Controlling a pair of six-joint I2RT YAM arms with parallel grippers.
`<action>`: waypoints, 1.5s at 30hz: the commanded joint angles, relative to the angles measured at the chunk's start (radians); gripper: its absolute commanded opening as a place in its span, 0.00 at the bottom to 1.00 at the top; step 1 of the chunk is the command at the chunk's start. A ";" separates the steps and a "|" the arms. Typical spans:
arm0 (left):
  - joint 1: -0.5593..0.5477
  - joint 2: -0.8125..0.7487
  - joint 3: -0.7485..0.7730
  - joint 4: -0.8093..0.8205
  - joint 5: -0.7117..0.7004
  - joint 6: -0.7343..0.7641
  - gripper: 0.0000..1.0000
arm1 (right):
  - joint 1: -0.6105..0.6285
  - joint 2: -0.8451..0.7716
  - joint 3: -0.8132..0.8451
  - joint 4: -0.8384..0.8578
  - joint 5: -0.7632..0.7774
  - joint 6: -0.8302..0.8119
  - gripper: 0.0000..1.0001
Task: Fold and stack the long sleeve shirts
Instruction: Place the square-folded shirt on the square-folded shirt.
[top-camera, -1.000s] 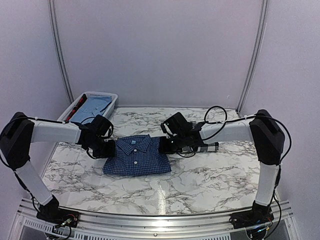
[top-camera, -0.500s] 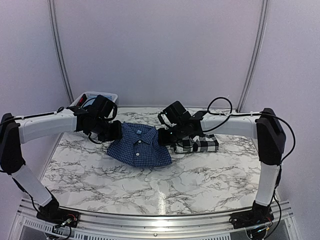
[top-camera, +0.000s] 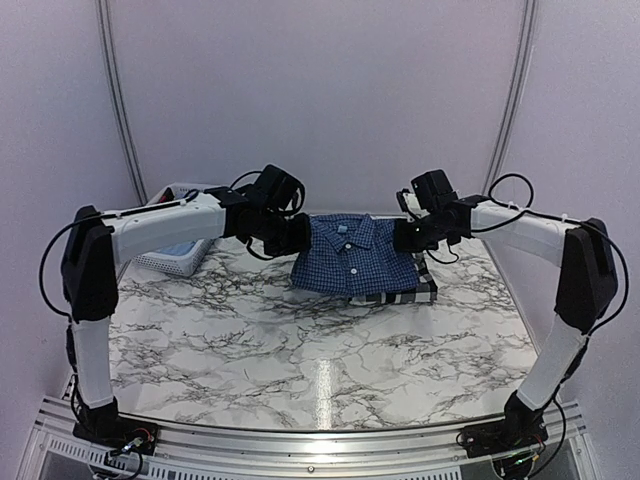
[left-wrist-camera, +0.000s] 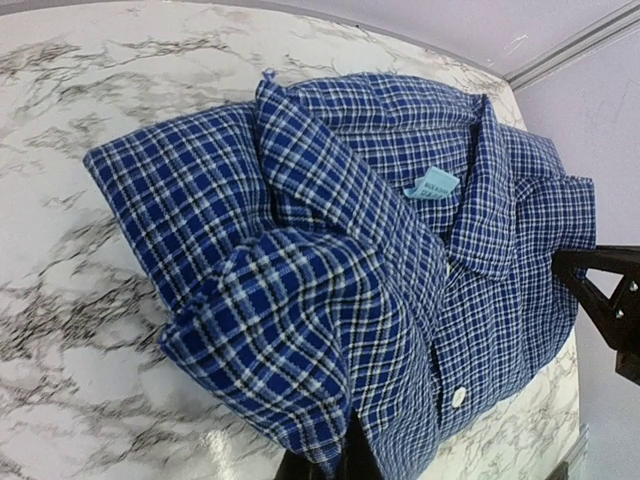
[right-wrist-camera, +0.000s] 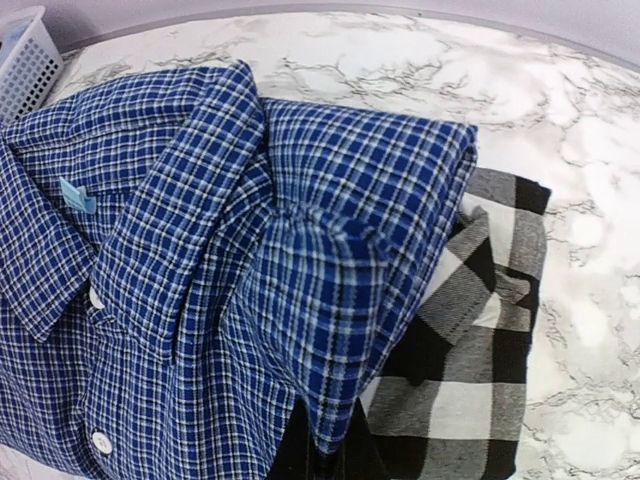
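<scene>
1. Top view: the left claw (top-camera: 292, 236) and the right claw (top-camera: 404, 236) are each pinching a side of the folded dark blue shirt (top-camera: 350, 260). They are holding it between them toward 1 o'clock on the counter (top-camera: 300, 350). The shirt is overlapping the plaid shirt (top-camera: 412, 293), which is showing at its 5 o'clock corner. The basket (top-camera: 170, 260) is sitting at 10 o'clock.
2. Left wrist view: a blue fold is running into the closed left claw at 6 o'clock.
3. Right wrist view: the right claw is gripping a blue fold at 6 o'clock. The plaid shirt is lying at 4 o'clock.
</scene>
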 joint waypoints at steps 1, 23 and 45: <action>-0.023 0.177 0.203 -0.004 -0.005 -0.014 0.00 | -0.081 -0.010 -0.011 -0.017 0.047 -0.083 0.00; -0.059 0.425 0.497 0.037 0.078 -0.103 0.00 | -0.247 -0.003 -0.020 -0.030 0.094 -0.135 0.00; -0.116 0.388 0.497 0.078 0.074 -0.137 0.00 | -0.249 -0.026 0.078 -0.104 0.202 -0.136 0.00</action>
